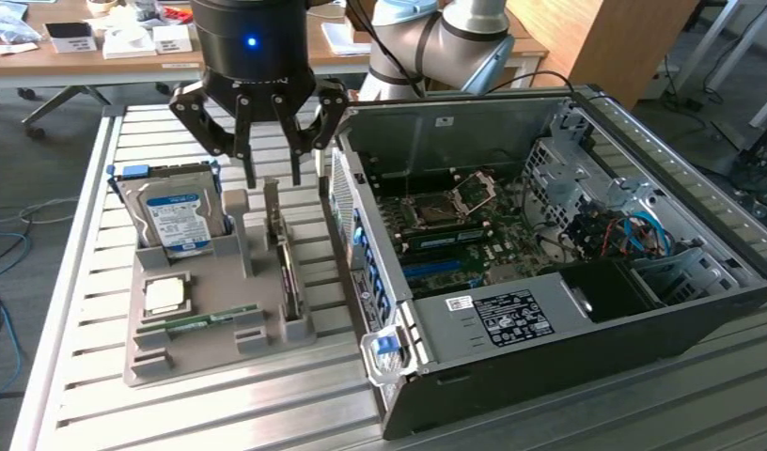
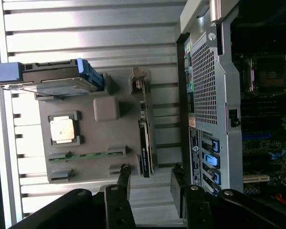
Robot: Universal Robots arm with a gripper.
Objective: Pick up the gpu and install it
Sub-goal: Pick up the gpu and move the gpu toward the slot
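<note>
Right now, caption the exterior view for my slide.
Open black gripper hovers above the thin dark gpu card standing on edge in a grey tray, beside an open computer case.

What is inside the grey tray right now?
The tray holds the gpu standing on edge, a hard drive upright, a processor chip lying flat and a RAM stick. The open gripper hangs above the gpu, whose lower edge is hidden in its slot.
</note>
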